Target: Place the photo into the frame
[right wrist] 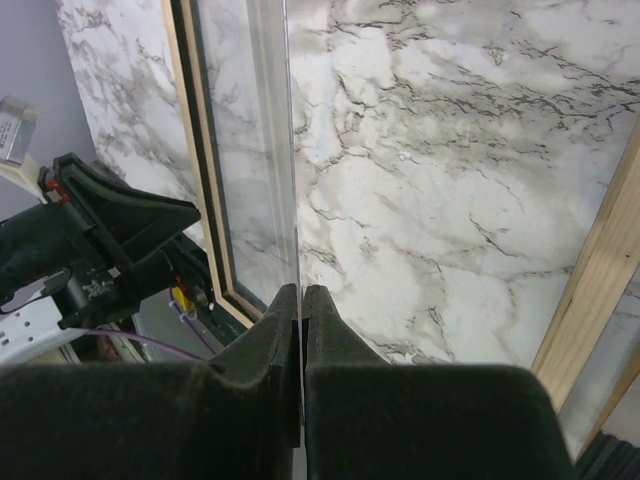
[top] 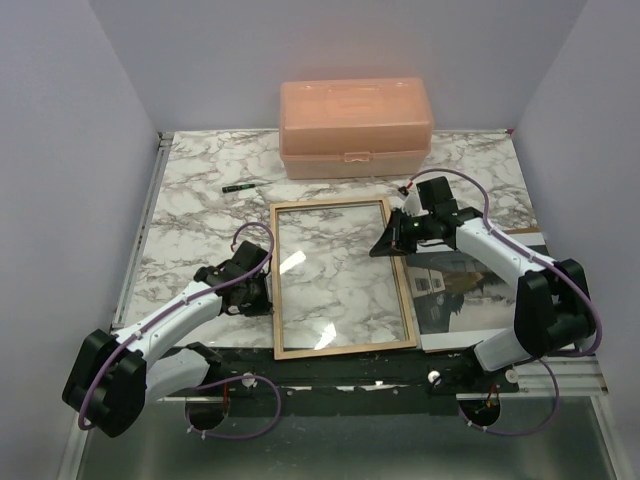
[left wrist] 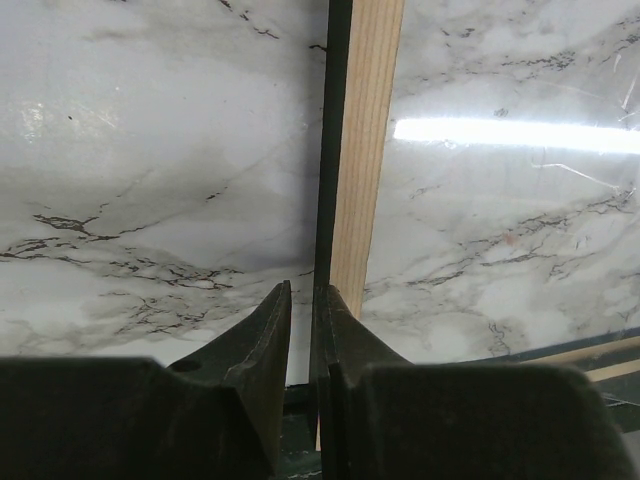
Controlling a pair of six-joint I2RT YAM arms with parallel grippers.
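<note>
R gripper [right wrist: 301,295] pressed shut on edge of clear pane [top: 335,290] of thin rect. frame, light-wood back up [top: 330,203]. Glossy grey landscape photo w/ white border [top: 450,290] lies right of it, under R arm. L gripper [left wrist: 302,295] nearly closed at frame's L rail; grip unclear.

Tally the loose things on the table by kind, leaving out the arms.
Picture frame: 1
Photo: 1
Peach plastic box: 1
Small dark pen: 1
Total: 4
</note>
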